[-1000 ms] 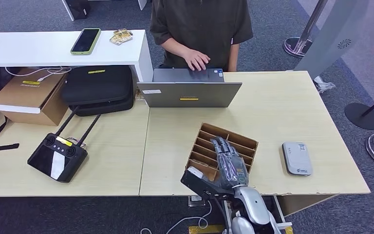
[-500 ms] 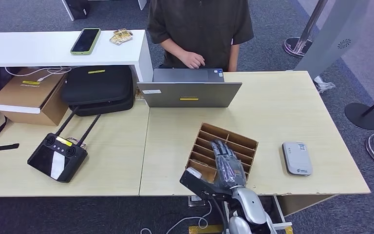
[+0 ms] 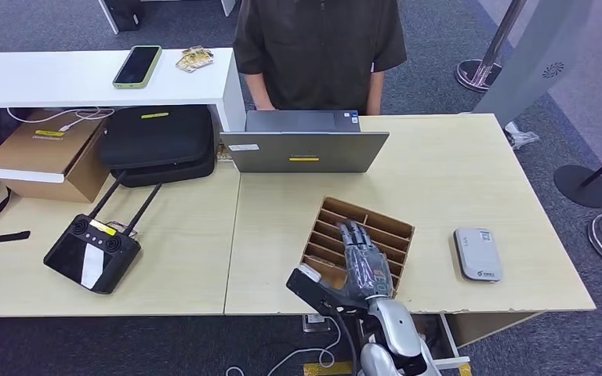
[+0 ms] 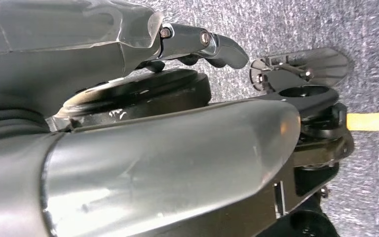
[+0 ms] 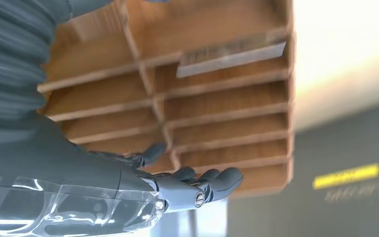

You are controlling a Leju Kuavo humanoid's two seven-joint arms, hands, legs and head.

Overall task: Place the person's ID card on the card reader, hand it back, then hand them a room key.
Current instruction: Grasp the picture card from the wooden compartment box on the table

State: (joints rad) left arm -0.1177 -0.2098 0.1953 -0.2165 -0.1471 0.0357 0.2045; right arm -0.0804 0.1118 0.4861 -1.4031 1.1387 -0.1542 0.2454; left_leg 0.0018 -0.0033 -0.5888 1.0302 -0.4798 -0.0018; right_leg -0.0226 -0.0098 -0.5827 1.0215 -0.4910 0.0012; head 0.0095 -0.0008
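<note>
Right hand over the wooden card rack, nothing in its grasp.

Nearest, the right hand point(image 3: 363, 265) reaches over the slotted rack point(image 3: 392, 227) with fingers point(image 5: 212, 180) extended and apart, grasping nothing; a pale card point(image 5: 229, 59) stands in one slot of the rack. The left hand point(image 4: 197, 44) hangs over grey carpet, fingers curled, and it grasps nothing. Right of the rack, apart from it, the grey card reader point(image 3: 477, 254) lies flat on the table point(image 3: 455, 168). A black controller point(image 3: 92, 252) sits at the left. Farther back is a laptop point(image 3: 306, 142), and behind it stands a person point(image 3: 319, 47).
</note>
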